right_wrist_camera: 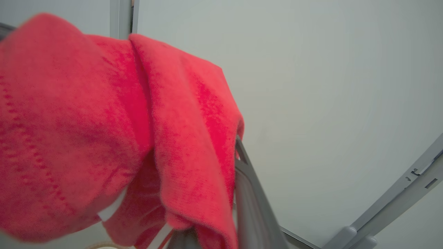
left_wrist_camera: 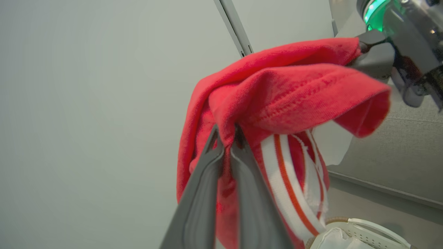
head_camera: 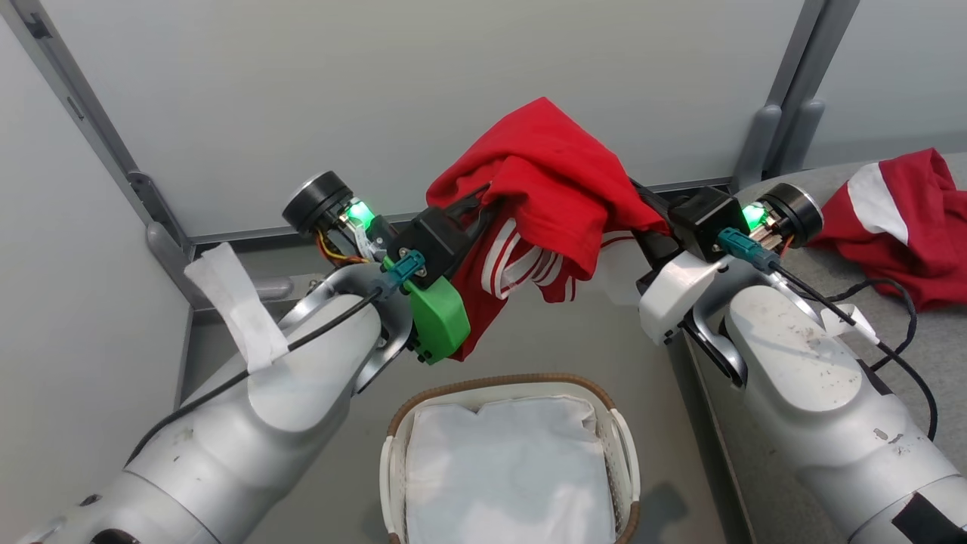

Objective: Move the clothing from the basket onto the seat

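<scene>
The red garment (head_camera: 544, 181) hung in the air at the upper centre of the head view, stretched between the two grippers and above the basket (head_camera: 498, 379). The left gripper (left_wrist_camera: 227, 135) was closed, its two dark fingers pressed together on a fold of the red cloth at the centre of the left wrist view, and the white-striped hem dangled just right of them. The right gripper (head_camera: 642, 215) was closed too, on the garment's other end. In the right wrist view the cloth draped over its fingers and hid one of them. The basket stood at the bottom centre of the head view, lined with a white sheet (head_camera: 506, 468). A second red garment (head_camera: 899, 227), with a white panel, lay crumpled on the grey seat (head_camera: 944, 355) at the right edge of the head view, well apart from the held one
</scene>
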